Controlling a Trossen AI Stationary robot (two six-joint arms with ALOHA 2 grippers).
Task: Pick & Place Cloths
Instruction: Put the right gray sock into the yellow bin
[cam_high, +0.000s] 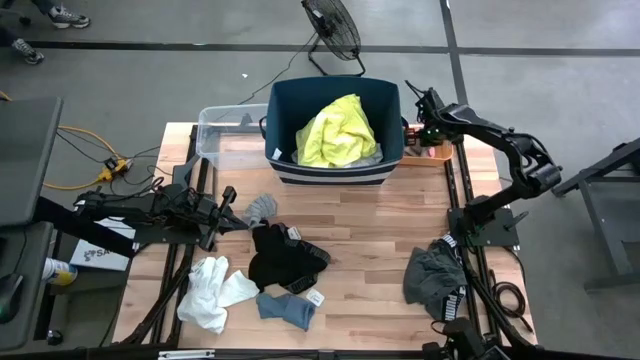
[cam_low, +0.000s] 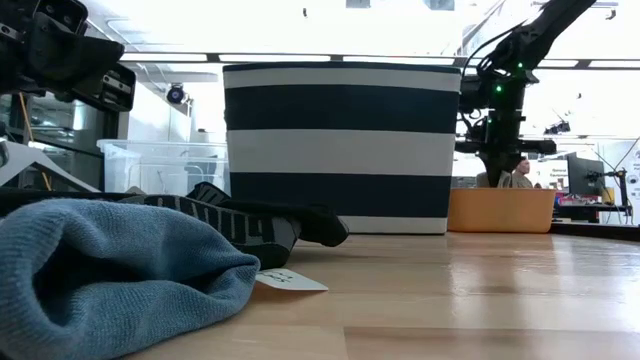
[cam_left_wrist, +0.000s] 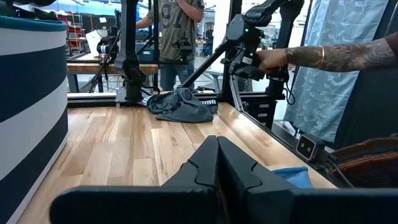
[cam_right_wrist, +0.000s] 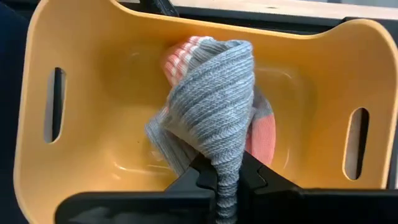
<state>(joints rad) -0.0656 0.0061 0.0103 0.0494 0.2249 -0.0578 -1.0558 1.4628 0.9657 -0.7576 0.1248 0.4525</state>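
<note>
Nearest the low camera: one blue sock (cam_low: 110, 275) on the wooden surface (cam_high: 380, 225), a small white tag (cam_low: 288, 282) beside it, print unreadable. Behind it lies one black garment (cam_high: 283, 258) with pale lettering too small to read. Overhead count: one pile of white socks (cam_high: 213, 292) at the near left, one grey sock (cam_high: 262, 208) just beside the left pincer (cam_high: 232, 201), one dark grey pair of shorts (cam_high: 433, 275) at the right edge. One navy tub (cam_high: 335, 130) with white bands stands at the far side, holding one neon yellow shirt (cam_high: 338, 133); one clear plastic bin (cam_high: 228, 128) sits to its left. Left pincer raised over the surface, fingers clenched, empty. Right pincer (cam_right_wrist: 227, 177), past the tub's right side, hangs over one orange tray (cam_right_wrist: 93, 93), clenched on a grey ribbed sock (cam_right_wrist: 217, 118) with pink-orange patches, draping into the tray. A person's hand (cam_left_wrist: 273, 60) grips a separate control arm, seen from the left wrist.
</note>
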